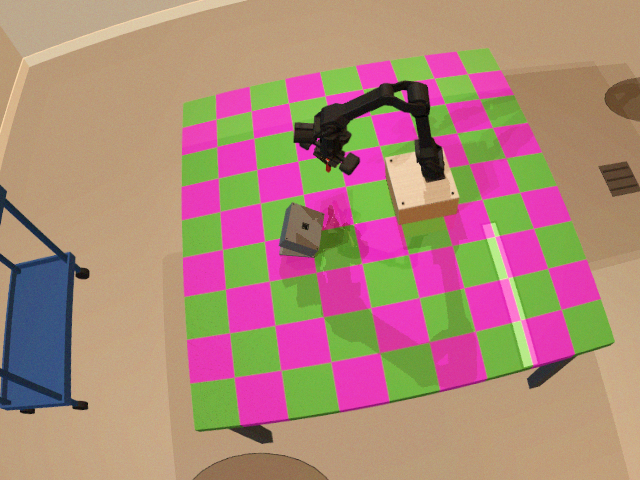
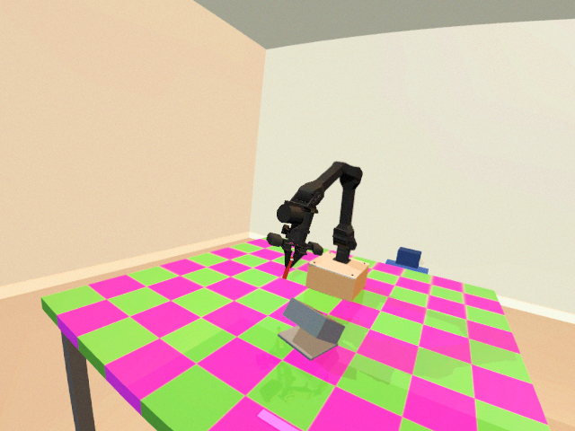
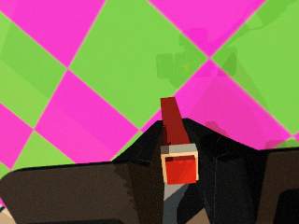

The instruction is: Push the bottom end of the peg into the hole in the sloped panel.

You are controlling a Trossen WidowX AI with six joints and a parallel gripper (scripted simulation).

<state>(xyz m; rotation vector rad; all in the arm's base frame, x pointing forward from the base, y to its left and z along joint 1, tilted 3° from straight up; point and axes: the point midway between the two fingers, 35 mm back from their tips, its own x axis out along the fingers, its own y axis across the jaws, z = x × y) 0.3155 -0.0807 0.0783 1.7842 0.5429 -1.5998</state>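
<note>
My gripper (image 1: 327,161) (image 2: 289,262) (image 3: 172,126) is shut on the red peg (image 1: 328,167) (image 2: 287,270) (image 3: 171,114), a slim square-sided bar with a pale band near its top. The peg is held in the air with its lower end sticking out below the fingertips, and it leans in the exterior view. The grey sloped panel (image 1: 297,236) (image 2: 306,318) stands on a thin base plate, apart from the peg. Its small dark square-looking hole (image 1: 305,226) shows in the top view; the exterior camera sees the panel from behind, with the hole hidden.
The arm rises from a wooden base box (image 1: 419,186) (image 2: 331,278) to the right of the gripper in the top and exterior views. All stand on a green and pink checkered table (image 1: 305,390) (image 2: 190,371). A blue cart (image 1: 36,330) is on the floor beyond the table's left edge in the top view.
</note>
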